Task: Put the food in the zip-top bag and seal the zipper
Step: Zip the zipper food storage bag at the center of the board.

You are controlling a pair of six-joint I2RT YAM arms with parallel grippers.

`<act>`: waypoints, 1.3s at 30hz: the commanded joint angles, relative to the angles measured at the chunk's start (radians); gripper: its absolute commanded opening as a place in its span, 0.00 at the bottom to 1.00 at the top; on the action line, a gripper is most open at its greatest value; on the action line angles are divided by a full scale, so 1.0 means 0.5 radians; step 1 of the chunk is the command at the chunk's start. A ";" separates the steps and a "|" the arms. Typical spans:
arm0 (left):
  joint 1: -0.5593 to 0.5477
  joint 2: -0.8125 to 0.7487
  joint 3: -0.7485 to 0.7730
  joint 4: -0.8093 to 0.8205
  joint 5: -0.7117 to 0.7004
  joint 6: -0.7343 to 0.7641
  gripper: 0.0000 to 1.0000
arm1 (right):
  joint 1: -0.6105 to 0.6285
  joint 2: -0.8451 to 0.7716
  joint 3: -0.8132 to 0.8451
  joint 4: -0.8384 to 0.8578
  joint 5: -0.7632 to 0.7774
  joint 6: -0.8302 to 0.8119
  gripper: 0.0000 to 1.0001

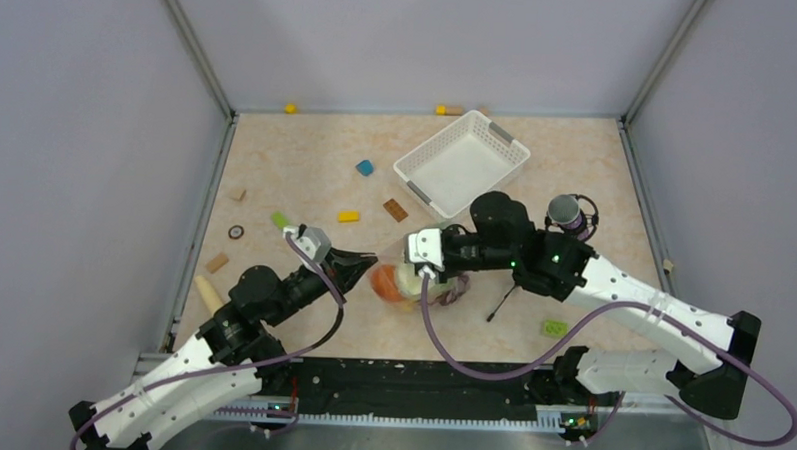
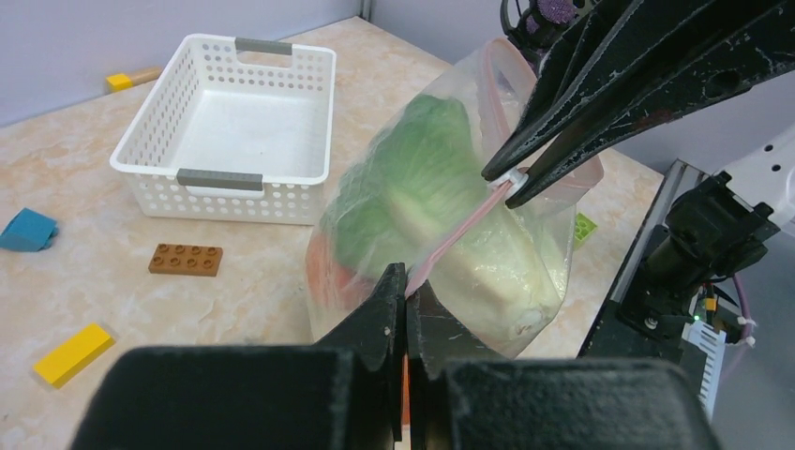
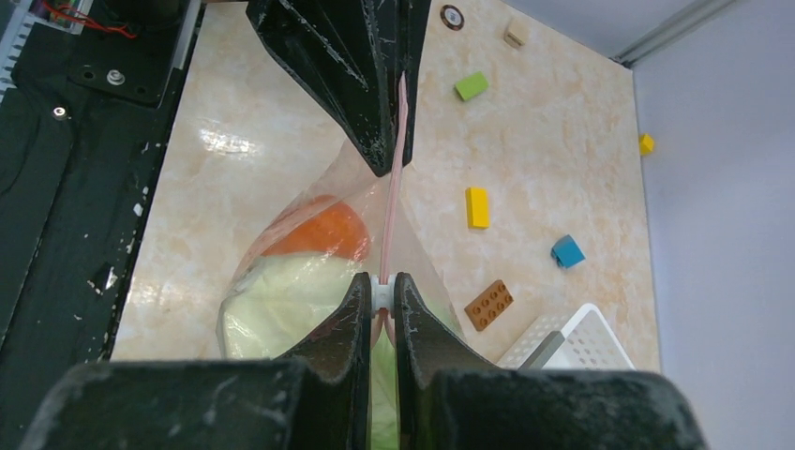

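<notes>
At table front | left pincer, right pincer clamp zipper | basket close behind bag

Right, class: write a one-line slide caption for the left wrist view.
Left gripper and right gripper pinch the bag's pink zipper, lettuce inside, white basket behind.

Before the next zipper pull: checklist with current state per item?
1. Left gripper shut on the zipper end: ok.
2. Right gripper shut on the white slider: ok.
3. Zipper straight between the two grippers: ok.
4. Lettuce and orange fruit inside the zip-top bag: ok; other food: cannot tell.
5. Bag mouth sealed along its whole length: not ok, it looks open past the right gripper.
6. White basket holds no food: ok.
</notes>
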 commanded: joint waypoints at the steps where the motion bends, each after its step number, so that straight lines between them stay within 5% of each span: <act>1: 0.024 -0.063 0.005 0.098 -0.282 -0.059 0.00 | -0.062 -0.141 -0.027 -0.019 0.156 0.025 0.00; 39: 0.025 -0.231 -0.021 0.079 -0.880 -0.140 0.00 | -0.060 -0.191 0.006 -0.120 0.416 0.027 0.00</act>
